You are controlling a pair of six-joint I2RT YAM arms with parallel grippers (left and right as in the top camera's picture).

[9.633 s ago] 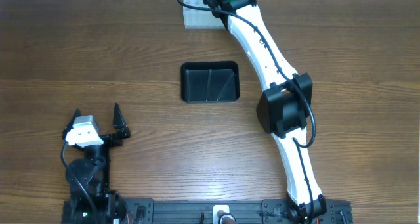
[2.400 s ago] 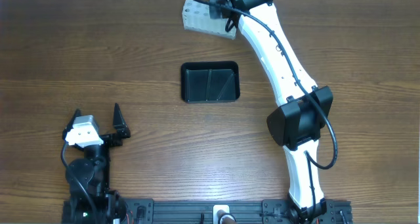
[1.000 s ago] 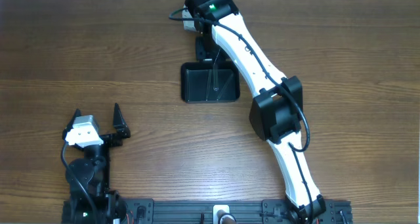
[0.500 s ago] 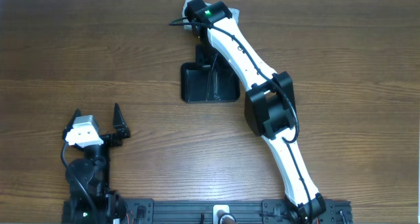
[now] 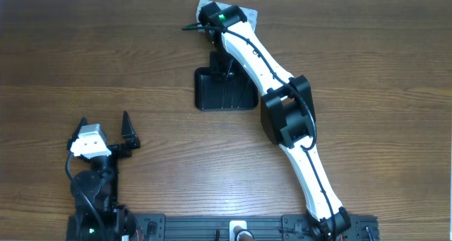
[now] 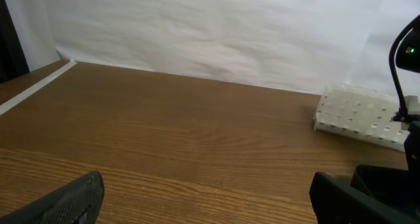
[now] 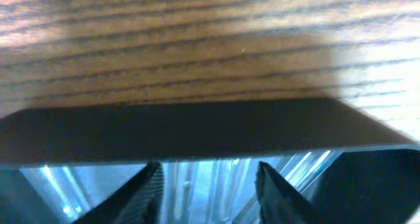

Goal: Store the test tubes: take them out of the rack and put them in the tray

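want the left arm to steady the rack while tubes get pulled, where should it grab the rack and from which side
Probably the short end of the rack nearer the left arm, fingers across its narrow width, coming down from above. It is a long, low block lying skewed, and the right arm crosses over its middle, so that end looks freest.

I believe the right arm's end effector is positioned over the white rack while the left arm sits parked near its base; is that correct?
Not quite. The right arm's end effector is over the black tray, not the white rack, as the right wrist view shows. The left arm does sit parked near its base.
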